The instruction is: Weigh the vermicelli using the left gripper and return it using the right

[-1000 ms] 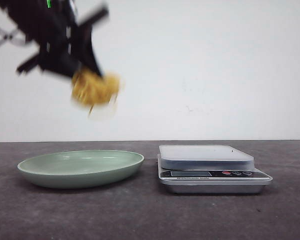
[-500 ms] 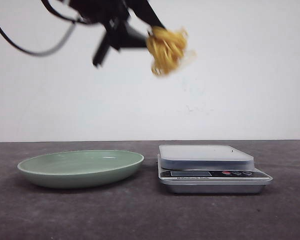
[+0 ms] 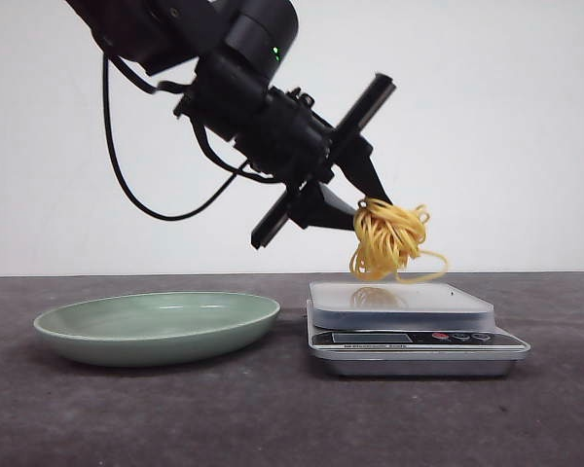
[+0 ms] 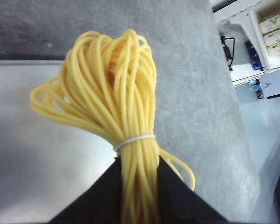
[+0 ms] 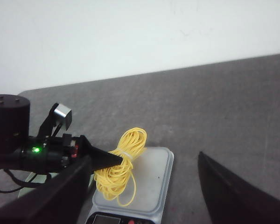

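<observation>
A shallow, pale green plate (image 3: 156, 326) with a smooth glazed rim sits at the lower left of the front view, and nothing lies in it. Just beside it, at the lower centre, stands a flat kitchen scale (image 3: 409, 326) with a bare frosted platform, a small display and a few round buttons along its front edge.

Above the scale's platform hangs the vermicelli (image 3: 389, 238), a loose hank of thin, glossy yellow strands tied once with a white band. Its loops dangle close over the platform without clearly touching it. The left gripper (image 3: 355, 199), black and bulky with a small green light on its body, comes in from the upper left and has its two tapered fingers closed tight on the tied neck of the bundle.

The right gripper (image 5: 140, 196) appears only at the bottom of its own wrist view as two dark pointed fingers (image 5: 224, 193) spread wide apart, holding nothing.

The table (image 3: 273, 418) is dark grey with a fine, matte, speckled texture. Behind it rises a plain white wall (image 3: 506, 126).
</observation>
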